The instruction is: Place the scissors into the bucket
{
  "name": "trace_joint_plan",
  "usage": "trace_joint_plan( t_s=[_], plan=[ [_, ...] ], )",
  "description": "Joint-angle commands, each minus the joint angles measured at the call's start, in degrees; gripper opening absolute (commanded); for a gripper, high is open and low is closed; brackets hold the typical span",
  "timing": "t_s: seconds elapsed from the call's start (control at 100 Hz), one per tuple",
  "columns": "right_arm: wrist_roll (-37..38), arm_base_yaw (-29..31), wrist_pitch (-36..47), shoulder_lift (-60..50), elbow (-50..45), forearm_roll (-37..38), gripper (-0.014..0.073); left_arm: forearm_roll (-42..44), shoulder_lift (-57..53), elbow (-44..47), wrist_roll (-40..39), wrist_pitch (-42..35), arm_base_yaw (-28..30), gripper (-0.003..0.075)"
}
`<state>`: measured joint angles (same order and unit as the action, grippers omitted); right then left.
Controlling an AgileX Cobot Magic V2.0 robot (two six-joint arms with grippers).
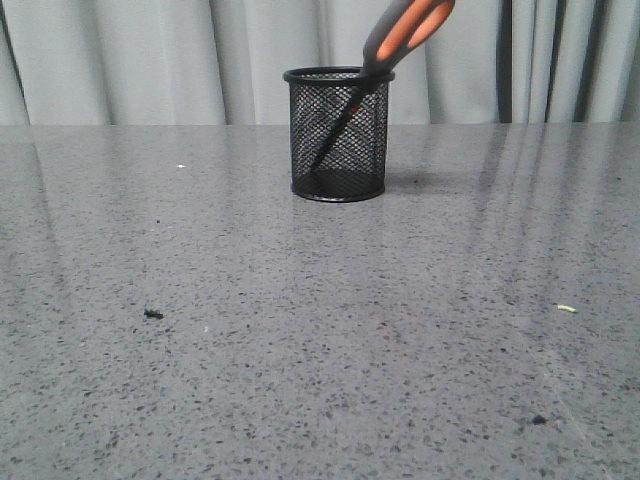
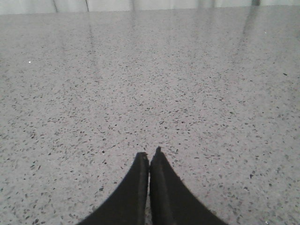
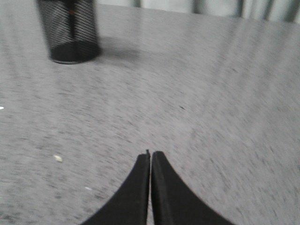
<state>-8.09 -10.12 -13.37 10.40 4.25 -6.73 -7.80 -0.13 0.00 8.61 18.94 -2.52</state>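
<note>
The black wire-mesh bucket (image 1: 338, 135) stands upright at the back middle of the table. The scissors (image 1: 405, 30) stand inside it, blades down, leaning right, with grey and orange handles sticking out above the rim. The bucket also shows in the right wrist view (image 3: 69, 30), far from my right gripper (image 3: 151, 153), which is shut and empty over bare table. My left gripper (image 2: 150, 153) is shut and empty over bare table; no task object shows in its view. Neither gripper shows in the front view.
The grey speckled table (image 1: 320, 330) carries small crumbs: a dark one (image 1: 153, 314) at front left, a pale one (image 1: 566, 308) at right, a dark one (image 1: 539, 419) at front right. Grey curtains (image 1: 150, 60) hang behind the table.
</note>
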Motion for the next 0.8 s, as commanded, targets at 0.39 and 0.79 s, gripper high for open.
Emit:
trace_joint_plan(
  t_s=[0.39, 0.79],
  plan=[
    [10.68, 9.95, -3.46, -12.20, -5.30, 7.25, -0.0045, -0.75, -1.51, 2.26, -0.62, -2.58, 0.14, -0.0020],
    [10.68, 10.66, -3.41, -12.30, -5.30, 7.25, -0.0045, -0.75, -1.51, 2.26, -0.62, -2.58, 0.14, -0.0020]
  ],
)
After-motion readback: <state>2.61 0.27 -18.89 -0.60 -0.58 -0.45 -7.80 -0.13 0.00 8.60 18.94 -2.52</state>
